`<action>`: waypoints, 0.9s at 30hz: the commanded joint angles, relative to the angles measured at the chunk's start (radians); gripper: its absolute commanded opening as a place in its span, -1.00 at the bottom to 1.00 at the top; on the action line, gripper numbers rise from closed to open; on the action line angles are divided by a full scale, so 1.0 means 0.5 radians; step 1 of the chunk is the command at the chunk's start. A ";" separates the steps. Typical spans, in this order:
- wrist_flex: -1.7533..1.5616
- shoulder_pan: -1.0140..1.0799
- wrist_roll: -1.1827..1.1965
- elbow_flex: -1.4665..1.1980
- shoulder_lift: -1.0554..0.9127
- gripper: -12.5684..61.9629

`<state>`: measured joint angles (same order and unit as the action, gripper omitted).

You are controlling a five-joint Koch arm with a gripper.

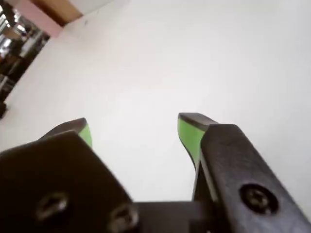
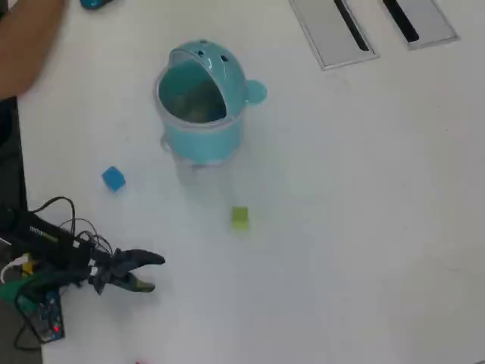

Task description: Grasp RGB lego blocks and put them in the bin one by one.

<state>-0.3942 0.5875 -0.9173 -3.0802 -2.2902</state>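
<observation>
In the overhead view a blue block (image 2: 114, 179) lies on the white table left of the bin, and a green block (image 2: 240, 218) lies in front of the bin. The light-blue bin (image 2: 201, 102) stands upright with its lid tipped back. My gripper (image 2: 154, 272) is at the lower left, far from both blocks, jaws apart and empty. In the wrist view the gripper (image 1: 133, 128) shows two green-padded fingertips (image 1: 188, 132) spread wide over bare white table. No red block is clearly in view.
Two grey floor-box covers with black slots (image 2: 333, 29) lie at the top right. Cables and a small controller board (image 2: 47, 322) sit by the arm's base at the lower left. A person's arm (image 2: 26, 42) is at the top left corner.
</observation>
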 commanded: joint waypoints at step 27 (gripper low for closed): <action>0.049 0.187 -1.086 0.405 -0.080 0.21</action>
<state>-0.3743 0.6703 -1.4143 -2.9621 -2.2902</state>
